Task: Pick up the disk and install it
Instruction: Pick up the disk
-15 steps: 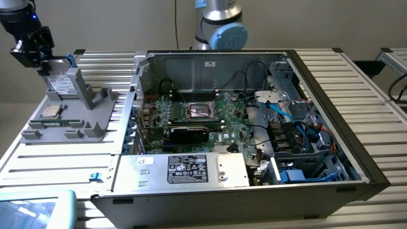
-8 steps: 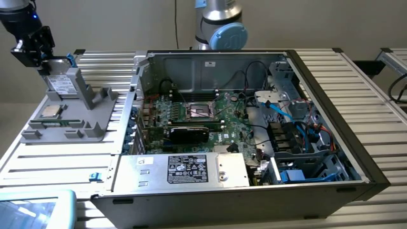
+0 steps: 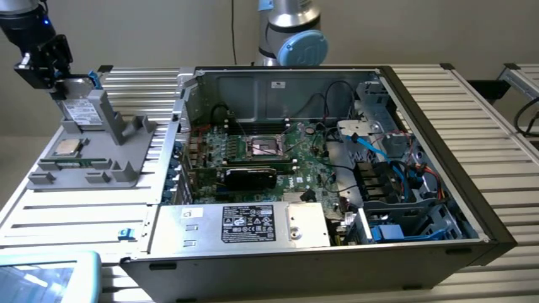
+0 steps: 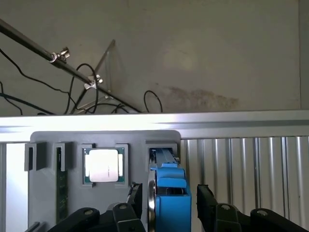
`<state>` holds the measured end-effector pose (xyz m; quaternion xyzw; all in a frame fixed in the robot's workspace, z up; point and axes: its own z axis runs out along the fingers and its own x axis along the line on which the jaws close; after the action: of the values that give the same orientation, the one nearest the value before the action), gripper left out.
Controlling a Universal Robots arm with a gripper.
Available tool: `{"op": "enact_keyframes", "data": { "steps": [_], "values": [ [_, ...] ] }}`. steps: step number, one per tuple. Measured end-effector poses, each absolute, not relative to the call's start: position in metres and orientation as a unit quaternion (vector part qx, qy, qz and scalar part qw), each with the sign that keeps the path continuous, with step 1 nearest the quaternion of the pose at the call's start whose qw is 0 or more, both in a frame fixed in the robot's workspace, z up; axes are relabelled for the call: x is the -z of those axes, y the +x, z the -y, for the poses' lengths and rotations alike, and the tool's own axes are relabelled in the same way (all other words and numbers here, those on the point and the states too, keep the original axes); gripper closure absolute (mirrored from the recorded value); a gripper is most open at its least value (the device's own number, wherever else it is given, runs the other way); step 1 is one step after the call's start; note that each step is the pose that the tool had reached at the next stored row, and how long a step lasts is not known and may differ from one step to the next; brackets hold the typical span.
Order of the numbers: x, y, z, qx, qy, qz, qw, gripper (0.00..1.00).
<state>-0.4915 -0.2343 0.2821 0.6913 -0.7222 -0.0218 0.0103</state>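
The disk (image 3: 82, 111) stands on edge in a slot of the grey holder (image 3: 93, 161), at the exterior view's left, on the slatted table beside the computer case. Its white label faces forward and a blue rail runs along its top edge. My gripper (image 3: 47, 71) hangs right above it, at its upper end. In the wrist view the disk's blue rail (image 4: 170, 186) lies between my black fingers (image 4: 206, 200), one on each side with a narrow gap. The gripper (image 4: 171, 203) is open and straddles the disk without gripping it.
A square silver CPU chip (image 3: 67, 147) (image 4: 102, 165) lies on the same holder, next to the disk. The open computer case (image 3: 438, 113) fills the middle, with a motherboard, a silver power supply box (image 3: 252, 224) and blue drive bays (image 3: 404, 224). The arm's base (image 3: 291, 35) stands behind.
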Motion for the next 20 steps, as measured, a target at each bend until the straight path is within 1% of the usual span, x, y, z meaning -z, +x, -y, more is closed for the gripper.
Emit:
{"op": "enact_keyframes", "data": {
  "steps": [19,20],
  "values": [
    [-0.2804,-0.4903,0.2344,0.022,0.686,0.727,0.010,0.43],
    [-0.2803,-0.4903,0.2344,0.022,0.686,0.727,0.010,0.45]
  ]
}}
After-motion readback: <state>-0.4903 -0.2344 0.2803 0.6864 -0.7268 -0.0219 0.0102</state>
